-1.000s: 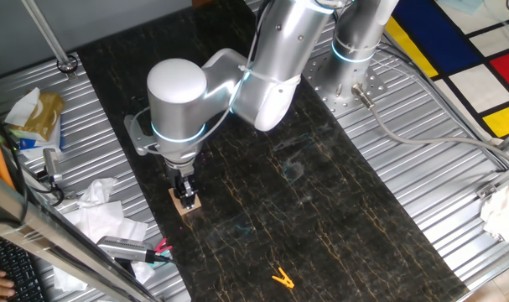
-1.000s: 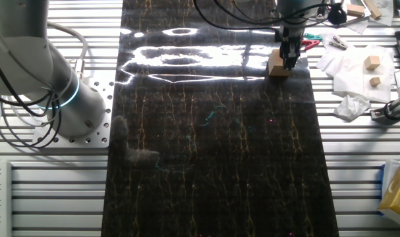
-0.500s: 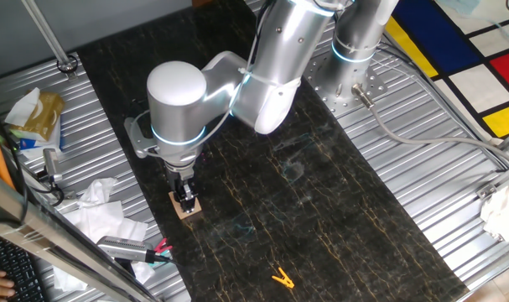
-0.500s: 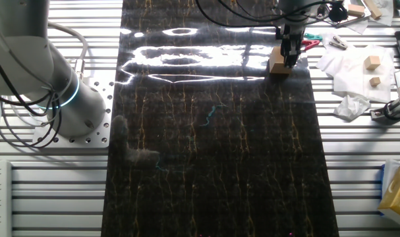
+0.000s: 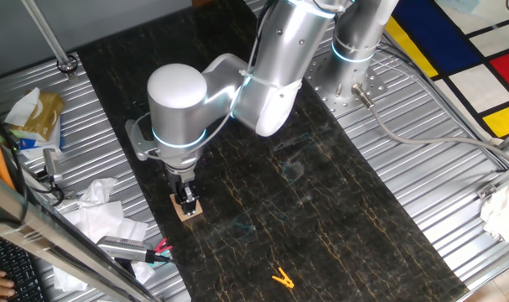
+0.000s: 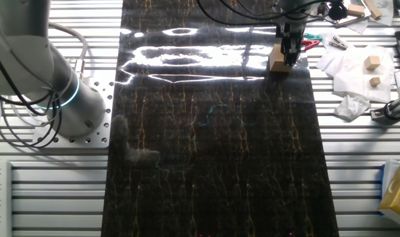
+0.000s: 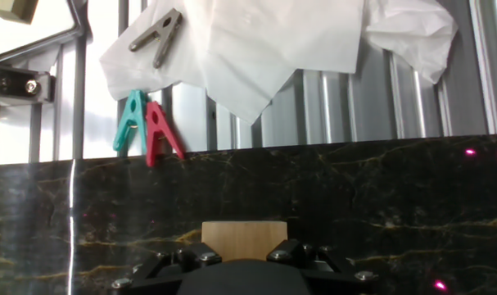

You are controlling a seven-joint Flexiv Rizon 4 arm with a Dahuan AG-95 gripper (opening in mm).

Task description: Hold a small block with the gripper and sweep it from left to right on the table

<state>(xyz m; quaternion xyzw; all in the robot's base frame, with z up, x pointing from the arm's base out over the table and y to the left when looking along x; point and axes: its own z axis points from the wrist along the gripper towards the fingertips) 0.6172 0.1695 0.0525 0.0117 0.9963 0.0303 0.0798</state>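
No real containers here, just loose stuff. The gripper (image 5: 185,200) is clamped on the small block (image 5: 187,209), which sits on the table (image 5: 321,210) near its edge, at about 8 o'clock in one fixed view. In the hand view the block (image 7: 243,238) is half hidden by the black fingers, so only its top face shows. Black marble surface with gold veins, ribbed metal around it. A yellow clip (image 5: 281,278) lies at 6 o'clock; teal and red clips (image 7: 147,127) and white paper (image 7: 256,41) sit beyond the edge.

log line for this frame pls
phase: pre-sweep | pincer: shut on small block | block: on table, near its edge | yellow clip: untouched
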